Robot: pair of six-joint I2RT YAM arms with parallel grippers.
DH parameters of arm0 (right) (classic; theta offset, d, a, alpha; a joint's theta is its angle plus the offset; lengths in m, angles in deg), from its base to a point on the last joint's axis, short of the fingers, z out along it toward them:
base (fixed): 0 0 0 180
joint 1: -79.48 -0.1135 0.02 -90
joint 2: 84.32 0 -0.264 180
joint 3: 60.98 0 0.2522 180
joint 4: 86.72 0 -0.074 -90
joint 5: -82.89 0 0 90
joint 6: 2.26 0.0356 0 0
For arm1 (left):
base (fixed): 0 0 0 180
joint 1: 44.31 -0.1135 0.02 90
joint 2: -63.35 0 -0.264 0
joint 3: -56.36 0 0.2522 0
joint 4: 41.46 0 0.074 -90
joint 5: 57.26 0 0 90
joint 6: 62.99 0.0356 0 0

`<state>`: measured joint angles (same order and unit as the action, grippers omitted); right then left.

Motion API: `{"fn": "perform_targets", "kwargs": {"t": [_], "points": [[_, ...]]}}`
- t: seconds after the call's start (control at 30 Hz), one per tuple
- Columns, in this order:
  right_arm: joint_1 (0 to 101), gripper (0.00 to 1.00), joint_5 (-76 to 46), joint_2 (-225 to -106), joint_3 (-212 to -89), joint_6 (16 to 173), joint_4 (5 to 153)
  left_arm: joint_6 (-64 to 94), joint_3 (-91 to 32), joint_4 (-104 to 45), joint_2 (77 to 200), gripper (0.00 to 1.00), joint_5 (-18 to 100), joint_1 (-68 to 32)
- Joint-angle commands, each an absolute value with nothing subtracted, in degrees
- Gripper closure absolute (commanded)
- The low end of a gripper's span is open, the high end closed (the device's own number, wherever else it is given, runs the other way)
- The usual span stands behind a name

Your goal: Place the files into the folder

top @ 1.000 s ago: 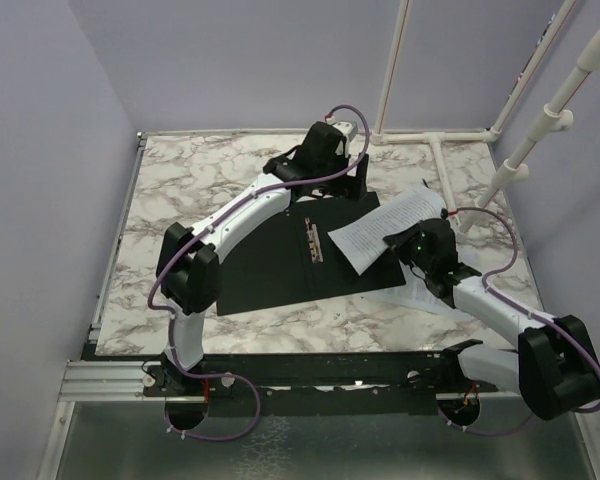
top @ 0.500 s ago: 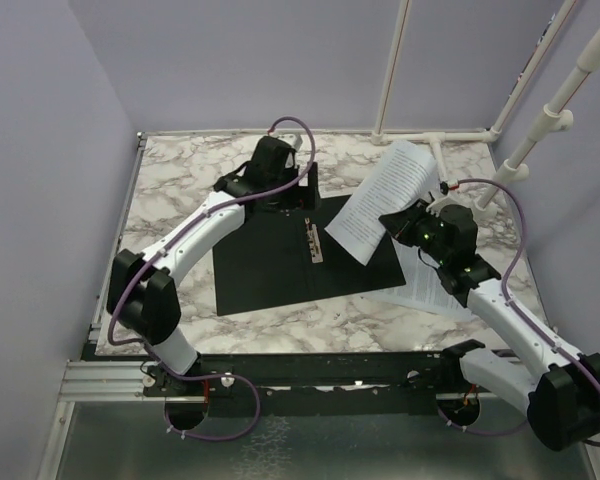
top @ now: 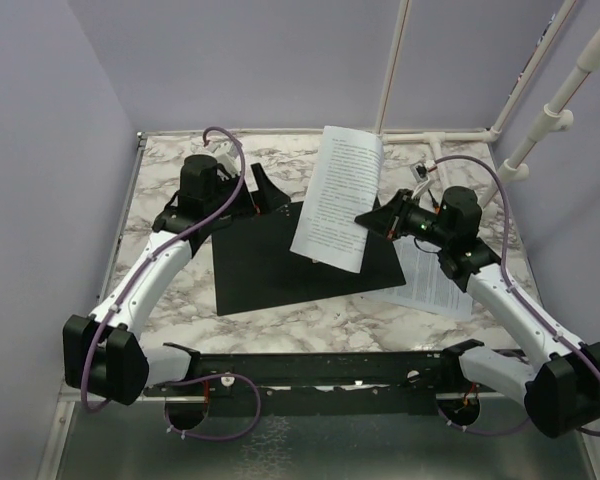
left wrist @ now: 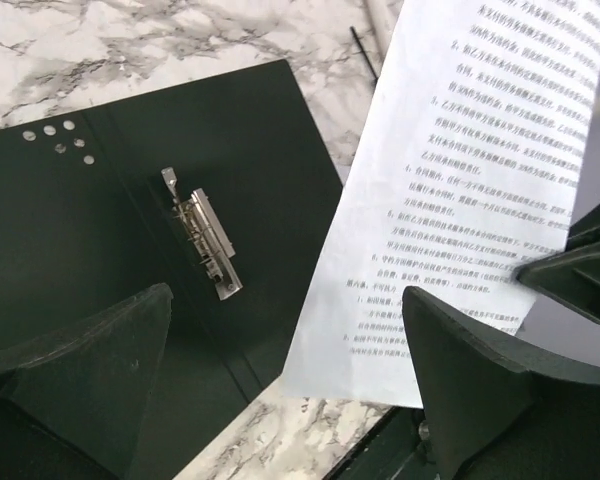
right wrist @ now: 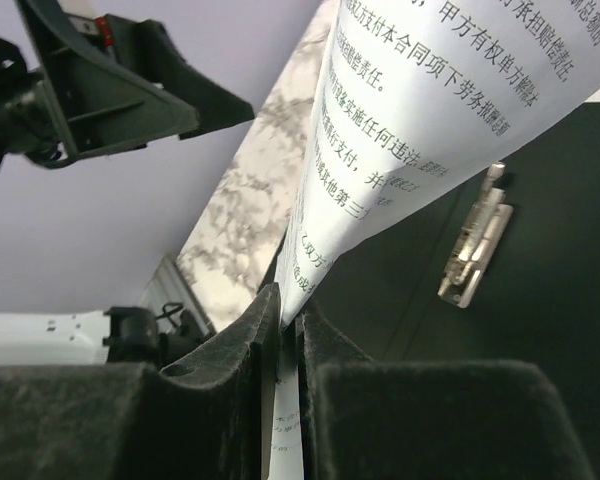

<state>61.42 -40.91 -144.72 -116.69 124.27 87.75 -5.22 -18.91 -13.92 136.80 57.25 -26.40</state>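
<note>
- My right jaws are clenched on the edge of one printed sheet (top: 335,195), holding it raised and tilted over the open black folder (top: 260,265) at centre frame.
- My left jaws stand released at upper left, near the folder's far left corner.
- The second sheet (top: 435,290) lies on the marble surface (top: 170,170), just beside the folder's right edge.

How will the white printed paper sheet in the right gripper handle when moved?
Likely floppy: the white printed paper sheet bows away from the right gripper, which pinches only one edge. Probably very light, being a single thin sheet, so quick moves may make it flutter or slip free.
</note>
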Motion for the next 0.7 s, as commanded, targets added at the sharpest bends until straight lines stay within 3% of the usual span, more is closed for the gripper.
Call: {"fn": "perform_targets", "kwargs": {"t": [0.0, 0.5, 0.67], "points": [[60.1, 0.85, -53.6, -146.1, -120.2, 123.9, 91.0, -9.9, -14.2, -23.6, 131.9, 0.01, 69.4, -29.9], [55.5, 0.84, -63.2, -147.1, -123.7, 127.6, 97.2, -27.4, -1.8, -50.0, 123.9, 0.01, 80.9, -30.5], [54.8, 0.84, -63.1, -147.1, -124.0, 127.9, 97.9, -33.1, 0.4, -57.5, 123.0, 0.15, 83.4, -30.4]]}}
